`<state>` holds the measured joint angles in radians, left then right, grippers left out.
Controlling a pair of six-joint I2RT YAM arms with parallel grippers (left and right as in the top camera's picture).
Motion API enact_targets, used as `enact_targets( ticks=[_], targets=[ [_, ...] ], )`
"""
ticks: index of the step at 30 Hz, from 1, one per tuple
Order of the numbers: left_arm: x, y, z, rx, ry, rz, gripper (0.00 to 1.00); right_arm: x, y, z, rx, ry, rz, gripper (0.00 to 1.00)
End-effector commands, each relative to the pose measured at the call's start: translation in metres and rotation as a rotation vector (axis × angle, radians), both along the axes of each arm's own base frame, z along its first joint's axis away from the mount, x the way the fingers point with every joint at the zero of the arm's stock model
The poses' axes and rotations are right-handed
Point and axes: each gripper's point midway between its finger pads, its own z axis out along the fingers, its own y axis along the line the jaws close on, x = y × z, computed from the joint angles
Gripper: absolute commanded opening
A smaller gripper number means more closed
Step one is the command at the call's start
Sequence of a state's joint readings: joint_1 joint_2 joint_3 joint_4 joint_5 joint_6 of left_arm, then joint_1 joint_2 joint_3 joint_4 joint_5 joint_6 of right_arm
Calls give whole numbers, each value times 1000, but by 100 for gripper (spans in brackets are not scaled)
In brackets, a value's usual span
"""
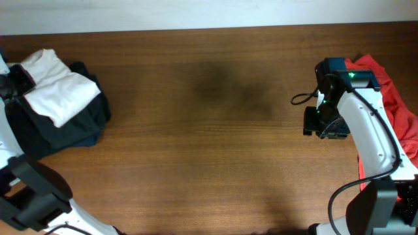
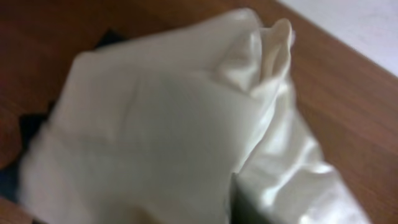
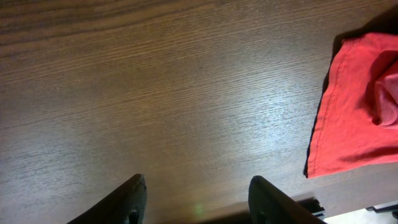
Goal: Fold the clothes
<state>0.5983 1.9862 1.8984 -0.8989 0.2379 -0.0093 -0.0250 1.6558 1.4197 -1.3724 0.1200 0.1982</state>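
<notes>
A white cloth [image 1: 60, 90] lies bunched on top of a dark garment pile [image 1: 62, 134] at the table's far left. My left gripper [image 1: 13, 83] is at the pile's left edge, right against the white cloth. The white cloth [image 2: 161, 124] fills the left wrist view and hides the fingers, with dark fabric [image 2: 28, 124] showing at its edge. A red garment [image 1: 394, 98] lies crumpled at the far right. My right gripper [image 1: 324, 125] is open and empty over bare wood, left of the red garment [image 3: 357, 124]; its fingers [image 3: 196, 183] frame bare table.
The brown wooden table [image 1: 209, 130] spans the view, with a white wall along its far edge. The arm bases stand at the front left [image 1: 32, 196] and front right [image 1: 375, 209].
</notes>
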Motion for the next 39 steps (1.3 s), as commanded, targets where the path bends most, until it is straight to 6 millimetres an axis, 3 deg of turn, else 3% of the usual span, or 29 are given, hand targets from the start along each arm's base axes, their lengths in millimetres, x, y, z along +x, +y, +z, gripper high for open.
enact_targets(
  ticks=[1,4,7,10,13,14,17,20,23,25,28,32,35,39],
  targets=[
    [3,10,-11,-13,6,17,99,2,-6,8,-20,-27,-3,57],
    [2,18,8,16,-31,32,99,2,-6,8,-20,-27,-3,60],
    [2,14,46,51,-104,21,99,3,-6,8,-21,-28,-3,63],
    [11,-26,96,22,-237,-95,99,3,-5,8,-13,-31,-3,75],
    [19,-68,116,34,-272,-193,99,10,12,6,86,-59,-3,93],
    [25,-93,114,30,-262,-253,99,15,26,6,166,-79,12,98],
    [31,-158,96,-10,-181,-379,99,24,65,13,394,-130,136,99],
    [21,-207,71,1,-38,-446,99,27,73,16,440,-150,171,99],
    [-10,-238,42,17,165,-491,99,19,73,16,444,-118,164,99],
    [-44,-261,24,-17,330,-539,99,5,73,15,446,-56,150,99],
    [-72,-274,16,-48,451,-573,99,-13,69,14,423,19,131,99],
    [-99,-274,14,-76,558,-565,99,-25,59,16,366,51,121,99],
    [-108,-274,20,-79,567,-565,99,-25,50,26,304,-50,117,99],
    [-118,-273,40,-33,428,-563,99,-28,47,52,263,-291,152,99]
  ],
)
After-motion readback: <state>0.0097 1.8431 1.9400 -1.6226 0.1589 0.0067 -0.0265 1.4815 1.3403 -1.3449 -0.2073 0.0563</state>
